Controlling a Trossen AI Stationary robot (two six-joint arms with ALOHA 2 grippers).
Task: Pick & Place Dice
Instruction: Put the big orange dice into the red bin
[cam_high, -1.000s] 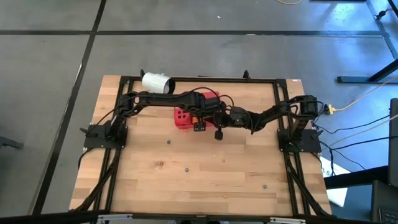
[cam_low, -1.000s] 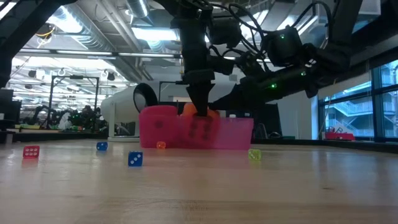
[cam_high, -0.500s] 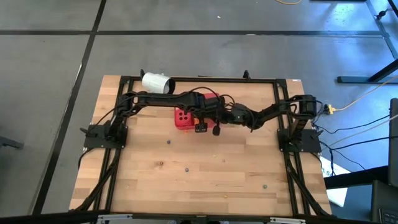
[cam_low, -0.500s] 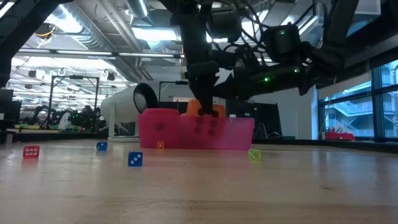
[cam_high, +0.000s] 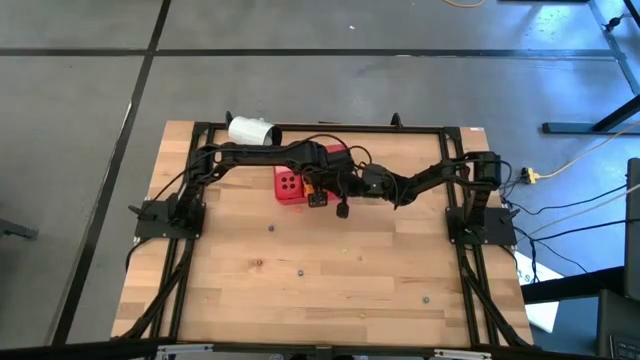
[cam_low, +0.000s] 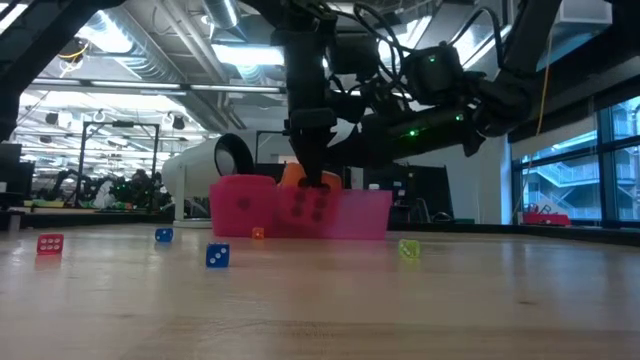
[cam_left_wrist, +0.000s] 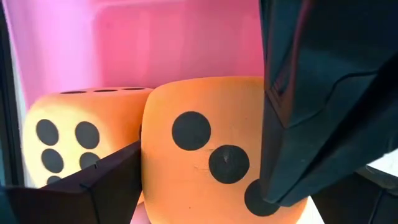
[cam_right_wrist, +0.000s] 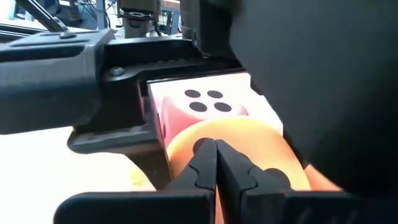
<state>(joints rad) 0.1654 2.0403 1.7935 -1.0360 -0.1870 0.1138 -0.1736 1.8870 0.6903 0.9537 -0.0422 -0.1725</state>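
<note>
A translucent pink-red tray (cam_low: 365, 215) stands on the table at the far middle. In it are two orange dice (cam_left_wrist: 205, 155) (cam_left_wrist: 74, 137) and a pink-red die (cam_high: 288, 184). My left gripper (cam_left_wrist: 199, 186) reaches steeply down into the tray and is open. Its fingers stand on either side of the three-pip orange die; whether they touch it I cannot tell. My right gripper (cam_right_wrist: 215, 160) is shut and comes in almost level from the table's right, at the tray's right end. My right gripper's shut fingertips (cam_right_wrist: 205, 165) lie against a rounded orange surface (cam_right_wrist: 249, 146), a die at the tray's right end. They come nearly level from the table's right. Whether the tray's wall lies between the tips and the die, I cannot tell.
A white cup (cam_high: 252, 131) lies on its side at the far left of the tray. Small dice are scattered on the near table: red (cam_low: 50, 243), two blue (cam_low: 163, 235) (cam_low: 217, 256), orange (cam_low: 258, 233) and yellow-green (cam_low: 410, 249). Black rails (cam_high: 320, 126) frame the table.
My right gripper, shut throughout, has gone toward the table's left edge. The tray with its dice has slid a little toward the left along the table and stays flat on it.
</note>
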